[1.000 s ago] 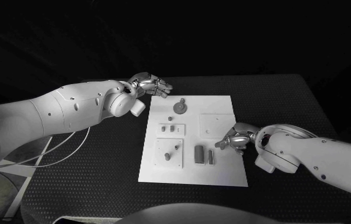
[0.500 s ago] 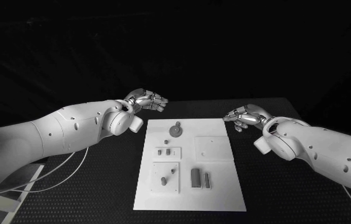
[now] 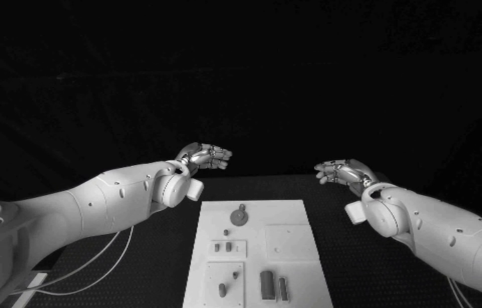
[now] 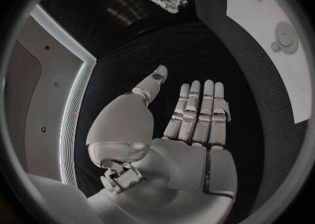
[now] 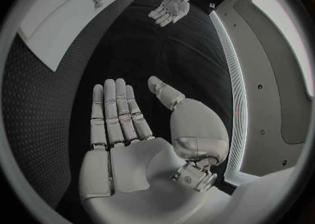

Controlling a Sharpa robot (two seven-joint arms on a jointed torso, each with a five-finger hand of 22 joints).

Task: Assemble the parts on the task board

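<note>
My left hand hangs above the far left corner of the counter, holding nothing; in my left wrist view its fingers lie straight and side by side, the thumb apart from them. Between my arms, the white task board lies flat in the middle of the counter. On it I see a round part near its far end, small parts on a raised plate nearer to me, and two parts lying side by side at the near end. My right hand hangs above the far right corner, well apart from the board, also with nothing in it, fingers stretched out flat.
</note>
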